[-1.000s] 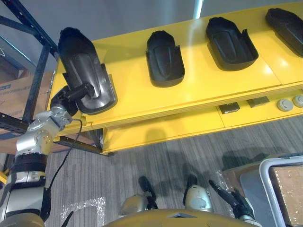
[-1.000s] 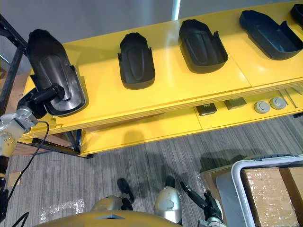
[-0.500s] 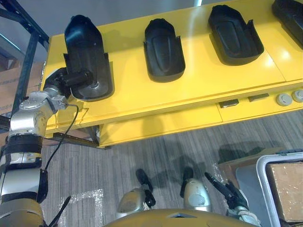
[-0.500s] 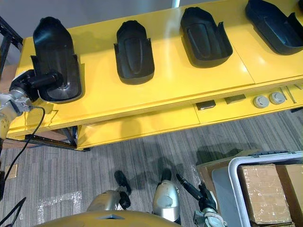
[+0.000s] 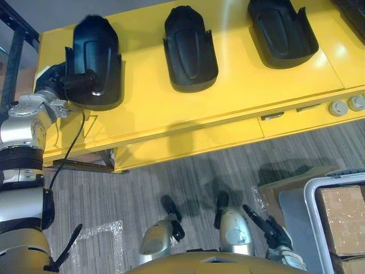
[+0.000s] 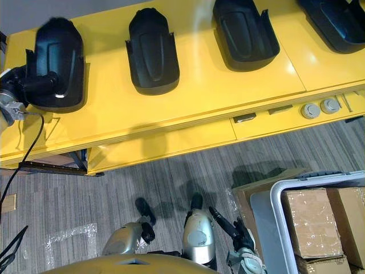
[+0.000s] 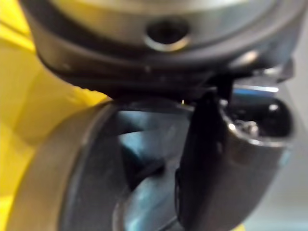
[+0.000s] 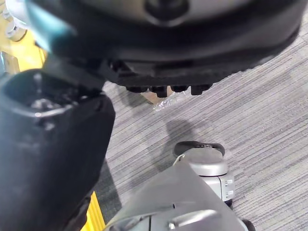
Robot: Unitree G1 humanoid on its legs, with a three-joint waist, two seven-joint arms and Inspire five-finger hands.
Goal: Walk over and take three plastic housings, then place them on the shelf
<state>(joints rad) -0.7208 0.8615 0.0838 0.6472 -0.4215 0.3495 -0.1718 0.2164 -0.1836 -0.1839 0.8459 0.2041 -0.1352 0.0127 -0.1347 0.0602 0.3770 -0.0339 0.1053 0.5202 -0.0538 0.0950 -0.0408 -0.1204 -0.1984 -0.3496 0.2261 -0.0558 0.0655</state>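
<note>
A black plastic housing (image 5: 94,60) is held at the left end of the yellow shelf (image 5: 239,91), hollow side up. My left hand (image 5: 56,87) is opening on its near rim, the thumb (image 7: 207,159) reaching into the hollow of the housing (image 7: 62,168). I cannot tell whether the housing rests on the shelf or hovers just above it. Three more black housings (image 6: 151,51) (image 6: 244,31) (image 6: 333,17) lie in a row to its right. My right hand (image 6: 235,231) hangs low by the floor, fingers relaxed and holding nothing.
A grey crate (image 6: 274,220) with cardboard boxes (image 6: 316,220) stands on the floor at the lower right. Small round parts (image 6: 311,109) sit on the shelf's lower front ledge. A dark rack post (image 5: 14,40) stands at the far left.
The housing in my left hand has come a little lower at the shelf's left end. The camera has shifted. My right hand stays low.
</note>
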